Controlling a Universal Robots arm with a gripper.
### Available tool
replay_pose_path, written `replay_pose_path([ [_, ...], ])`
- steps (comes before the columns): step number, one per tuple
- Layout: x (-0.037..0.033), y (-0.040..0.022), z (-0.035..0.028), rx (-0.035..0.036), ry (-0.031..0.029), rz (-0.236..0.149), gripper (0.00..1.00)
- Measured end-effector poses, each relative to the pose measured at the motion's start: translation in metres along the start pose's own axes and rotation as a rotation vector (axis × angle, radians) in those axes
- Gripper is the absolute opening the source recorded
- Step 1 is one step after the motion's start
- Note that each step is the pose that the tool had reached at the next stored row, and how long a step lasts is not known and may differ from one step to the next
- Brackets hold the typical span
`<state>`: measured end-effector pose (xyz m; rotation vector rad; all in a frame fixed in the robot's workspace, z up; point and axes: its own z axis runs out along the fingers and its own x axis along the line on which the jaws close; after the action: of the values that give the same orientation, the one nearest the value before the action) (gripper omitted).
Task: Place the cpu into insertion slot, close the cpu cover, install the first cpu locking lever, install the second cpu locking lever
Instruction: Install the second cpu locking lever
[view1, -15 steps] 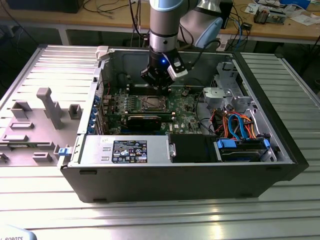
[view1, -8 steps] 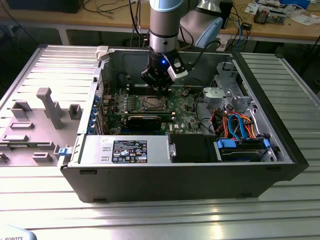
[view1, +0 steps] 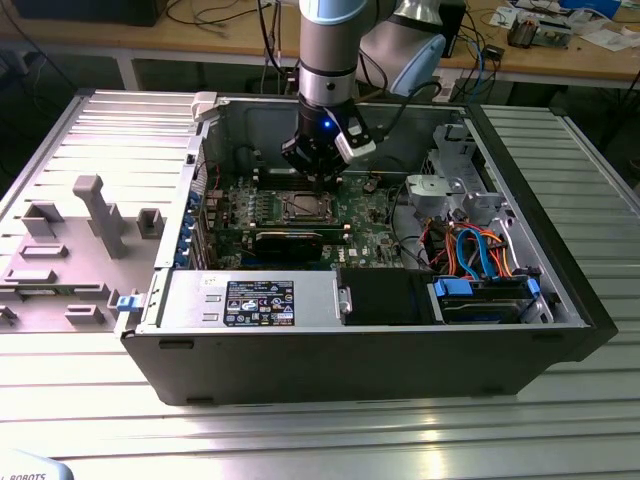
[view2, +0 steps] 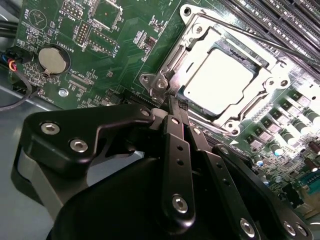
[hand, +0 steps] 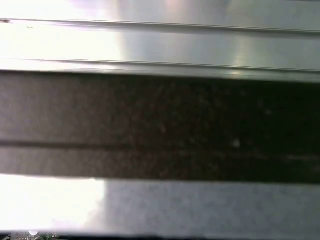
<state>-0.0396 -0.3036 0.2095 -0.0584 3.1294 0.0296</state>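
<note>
The cpu (view2: 216, 82) sits under the closed cpu cover (view2: 200, 37); the claw (view2: 172, 107), pinched narrow, works a locking lever, needing careful hooking.

you see a pale silver-grey cpu (view2: 216, 81), glaring almost white, framed by the shiny silver cpu cover (view2: 260, 62). the motherboard (view2: 130, 60) around it is deep green, speckled with fine white print and tiny silver solder dots. a round silver coin battery (view2: 52, 61) sits in a black holder. the gripper (view2: 170, 107) is matte black, studded with bright silver screws. in the exterior view, your arm (view1: 327, 45) is grey with a light blue cap and a blue light glowing at the wrist. the computer case (view1: 350, 360) is black outside, grey metal inside, with orange and blue cables (view1: 470, 250) and a black label with white print (view1: 259, 302). the table (view1: 300, 430) is ribbed silver.
</note>
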Motion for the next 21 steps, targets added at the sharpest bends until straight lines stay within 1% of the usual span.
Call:
replay_pose_path([
  [4,0.0,-0.0002,-0.0006,0.0002,0.0001,0.0,0.11],
  [8,-0.0001,0.0,-0.0075,0.0,-0.0001,0.0,0.11],
  [9,-0.0001,0.0,-0.0082,0.0,0.0,0.0,0.11],
  [16,0.0,-0.0012,-0.0084,0.0001,0.0001,0.0,0.11],
  [21,0.0001,-0.0057,-0.0084,0.0,0.0,0.0,0.11],
])
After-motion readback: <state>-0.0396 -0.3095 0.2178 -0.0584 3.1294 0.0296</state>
